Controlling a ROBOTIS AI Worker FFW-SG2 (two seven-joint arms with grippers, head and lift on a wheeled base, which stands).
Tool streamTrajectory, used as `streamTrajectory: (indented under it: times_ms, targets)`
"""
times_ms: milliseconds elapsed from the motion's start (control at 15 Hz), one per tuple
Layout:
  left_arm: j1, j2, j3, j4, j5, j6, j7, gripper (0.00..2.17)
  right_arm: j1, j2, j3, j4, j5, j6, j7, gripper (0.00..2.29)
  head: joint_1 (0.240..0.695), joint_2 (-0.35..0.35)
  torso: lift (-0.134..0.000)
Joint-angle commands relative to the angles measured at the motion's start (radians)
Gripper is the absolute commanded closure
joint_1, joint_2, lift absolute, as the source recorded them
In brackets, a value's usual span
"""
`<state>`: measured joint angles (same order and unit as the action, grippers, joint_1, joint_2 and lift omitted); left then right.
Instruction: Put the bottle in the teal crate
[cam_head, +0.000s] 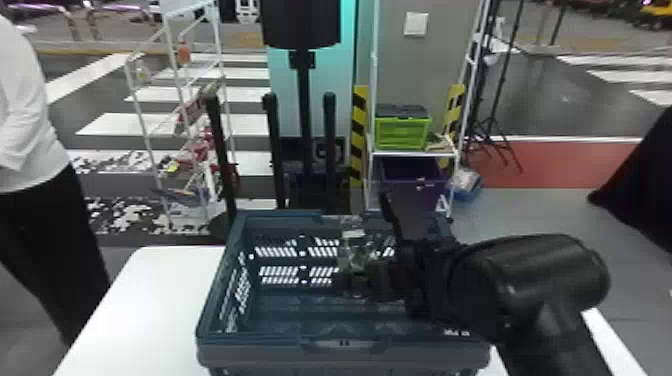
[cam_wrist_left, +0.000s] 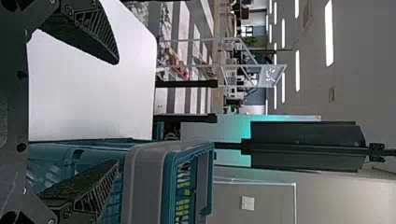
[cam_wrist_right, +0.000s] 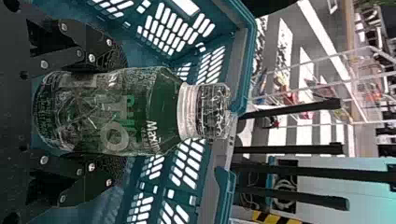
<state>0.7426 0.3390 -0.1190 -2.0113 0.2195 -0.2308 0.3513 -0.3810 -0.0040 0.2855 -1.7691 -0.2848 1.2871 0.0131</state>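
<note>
My right gripper (cam_head: 367, 282) is over the teal crate (cam_head: 267, 340), right of its middle, shut on the clear bottle (cam_head: 356, 245). The bottle is upright in the crate's opening, with its top near the far rim; whether its base touches the crate floor I cannot tell. In the right wrist view, the right gripper (cam_wrist_right: 119, 114) has a finger on either side of the bottle (cam_wrist_right: 102, 112), and the capped end points away from the palm. My left gripper (cam_wrist_left: 116, 112) is open with nothing between its fingers, beside the crate (cam_wrist_left: 144, 186) in the left wrist view.
The crate stands on a white table (cam_head: 150, 295), with bare tabletop to its left. Black upright posts (cam_head: 272, 150) rise behind it. Farther back are a white rack (cam_head: 410, 154) with a green box (cam_head: 402, 132) and another wire rack on the left. A person stands at the left.
</note>
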Motion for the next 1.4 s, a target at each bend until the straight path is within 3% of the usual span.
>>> streamTrajectory:
  times_ms: [0, 467, 600, 667, 733, 800, 1067, 1333]
  targets:
    - [0.003, 0.0, 0.002, -0.004, 0.0, 0.0, 0.0, 0.13, -0.021, 0.005, 0.004, 0.076, 0.004, -0.005, -0.001, 2.22, 0.499, 0.0, 0.0]
    - [0.008, 0.0, 0.004, -0.012, 0.0, 0.0, 0.0, 0.13, -0.065, 0.005, 0.024, 0.226, -0.013, -0.091, 0.001, 2.17, 0.499, 0.0, 0.0]
    - [0.012, 0.0, 0.01, -0.015, 0.0, 0.0, 0.0, 0.13, -0.065, 0.005, 0.024, 0.232, -0.025, -0.125, 0.001, 1.75, 0.499, 0.0, 0.0]
    - [0.015, 0.0, 0.015, -0.018, 0.0, 0.0, 0.0, 0.13, -0.062, 0.005, 0.023, 0.232, -0.046, -0.131, 0.001, 1.33, 0.499, 0.0, 0.0]
    - [0.015, 0.0, 0.015, -0.02, 0.0, 0.0, 0.0, 0.13, -0.059, 0.005, 0.021, 0.229, -0.054, -0.131, 0.001, 0.35, 0.499, 0.0, 0.0]
    - [0.017, 0.0, 0.015, -0.023, 0.0, 0.0, 0.0, 0.13, -0.058, 0.005, 0.021, 0.226, -0.053, -0.131, 0.001, 0.0, 0.499, 0.0, 0.0]
    - [0.021, 0.0, 0.015, -0.026, 0.0, 0.0, 0.0, 0.13, -0.032, 0.005, 0.012, 0.203, -0.054, -0.134, -0.002, 0.06, 0.499, 0.0, 0.0]
    - [0.031, -0.003, 0.021, -0.03, -0.002, -0.003, 0.0, 0.13, 0.033, -0.001, -0.019, 0.028, -0.039, -0.146, -0.013, 0.07, 0.499, 0.0, 0.0]
